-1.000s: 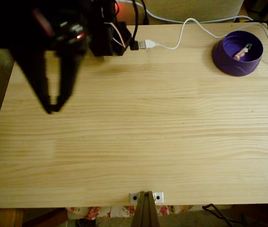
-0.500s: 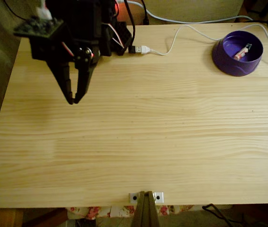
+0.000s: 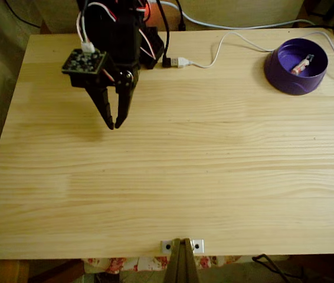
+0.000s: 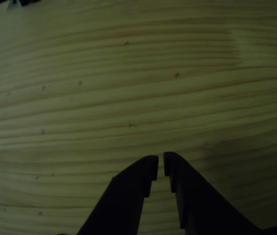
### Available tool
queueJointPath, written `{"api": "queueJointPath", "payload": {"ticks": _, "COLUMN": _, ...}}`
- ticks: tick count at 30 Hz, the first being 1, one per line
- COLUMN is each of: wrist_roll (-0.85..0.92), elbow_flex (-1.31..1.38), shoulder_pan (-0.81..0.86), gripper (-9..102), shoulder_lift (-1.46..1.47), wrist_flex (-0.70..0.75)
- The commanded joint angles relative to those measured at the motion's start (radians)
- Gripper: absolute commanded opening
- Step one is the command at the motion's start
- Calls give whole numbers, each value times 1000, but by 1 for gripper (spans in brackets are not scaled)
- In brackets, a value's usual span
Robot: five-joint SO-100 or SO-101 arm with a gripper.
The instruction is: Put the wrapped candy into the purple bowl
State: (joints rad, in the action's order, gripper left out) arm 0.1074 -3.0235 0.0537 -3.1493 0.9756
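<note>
Candy: the wrapped candy (image 3: pixel 301 63) lies tilted inside the purple bowl (image 3: pixel 280 73), at the far right corner of the surface (image 3: pixel 202 171) in the fixed view.
Bowl: upright, near the white cable (image 3: pixel 226 42) that trails across the far edge.
Gripper: the gripper (image 3: pixel 115 125) hangs above bare wood at the far left of the fixed view, well apart from the bowl; its two fingers are nearly together with just a thin slit between the tips, and nothing is held. The other view shows the same narrow gap at the gripper (image 4: pixel 161 166), with plain wood grain beyond it.
Change: over the last second the arm has swung from the left edge of the fixed view toward its base, and the fingers have stayed almost closed. The candy and bowl have not moved.
Meaning: the candy already sits where the task wants it, so the placing looks done; the arm's drift back near its base reads as a return to rest, not a new reach.
Risk: little remains; only a stray sweep toward the cable or bowl could disturb things.
</note>
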Motion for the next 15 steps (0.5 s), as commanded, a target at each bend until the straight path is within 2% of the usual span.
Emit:
{"api": "queueJointPath", "payload": {"ticks": 1, "wrist_roll": 5, "elbow_flex": 20, "shoulder_pan": -5, "gripper": 1, "shoulder_lift": -8, "wrist_flex": 3}}
{"api": "queueJointPath", "payload": {"ticks": 15, "wrist_roll": 9, "elbow_flex": 20, "shoulder_pan": -6, "gripper": 1, "shoulder_lift": -8, "wrist_flex": 5}}
